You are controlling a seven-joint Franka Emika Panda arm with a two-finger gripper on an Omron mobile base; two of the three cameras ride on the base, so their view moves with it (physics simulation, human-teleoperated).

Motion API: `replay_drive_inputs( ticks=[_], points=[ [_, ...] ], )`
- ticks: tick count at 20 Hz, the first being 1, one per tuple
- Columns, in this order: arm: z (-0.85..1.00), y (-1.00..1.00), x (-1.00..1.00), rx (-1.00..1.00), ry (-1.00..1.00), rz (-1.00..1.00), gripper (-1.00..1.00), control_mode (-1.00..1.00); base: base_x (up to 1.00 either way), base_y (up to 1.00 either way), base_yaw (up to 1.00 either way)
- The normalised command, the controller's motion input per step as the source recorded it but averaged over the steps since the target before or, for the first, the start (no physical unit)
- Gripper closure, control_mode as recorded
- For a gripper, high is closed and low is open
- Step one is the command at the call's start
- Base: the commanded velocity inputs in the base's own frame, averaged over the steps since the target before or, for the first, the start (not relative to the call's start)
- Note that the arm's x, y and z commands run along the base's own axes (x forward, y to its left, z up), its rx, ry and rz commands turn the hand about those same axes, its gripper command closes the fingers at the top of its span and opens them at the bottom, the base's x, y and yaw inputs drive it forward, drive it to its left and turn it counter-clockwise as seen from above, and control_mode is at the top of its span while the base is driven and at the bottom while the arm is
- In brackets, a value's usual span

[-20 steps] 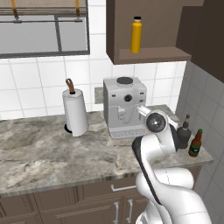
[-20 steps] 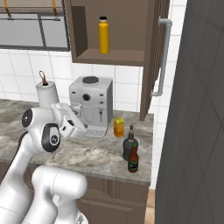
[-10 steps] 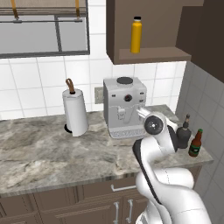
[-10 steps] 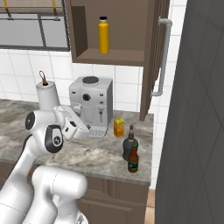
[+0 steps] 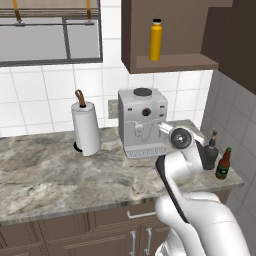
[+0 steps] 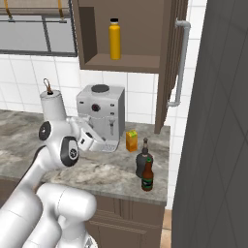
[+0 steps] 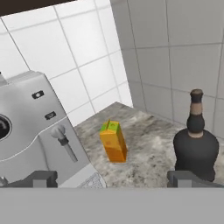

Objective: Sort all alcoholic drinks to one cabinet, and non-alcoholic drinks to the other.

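An orange juice carton stands upright on the counter beside the coffee machine. My gripper is open and empty in front of the machine, a short way from the carton, which shows between its fingertips. To the carton's right stands the squat black bottle. The brown beer bottle is just in front of that one. The tall yellow-orange bottle stands on the shelf of the open cabinet.
A grey coffee machine sits against the tiled wall, with a paper towel roll to its left. The cabinet door with its long grey handle hangs open above the bottles. A dark wall closes the counter's right end.
My hand has eased slightly to the right toward the carton. The jaws stay wide and the drinks have not moved.
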Motion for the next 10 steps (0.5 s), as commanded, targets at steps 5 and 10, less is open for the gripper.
replay_drive_inputs(
  ticks=[5,10],
  points=[
    [-0.10,-0.09,0.26,0.05,0.06,0.16,-1.00,-1.00,0.00,0.00,0.00],
    [-0.13,-0.16,0.15,0.01,0.03,0.17,-1.00,-1.00,0.00,0.00,0.00]
  ],
)
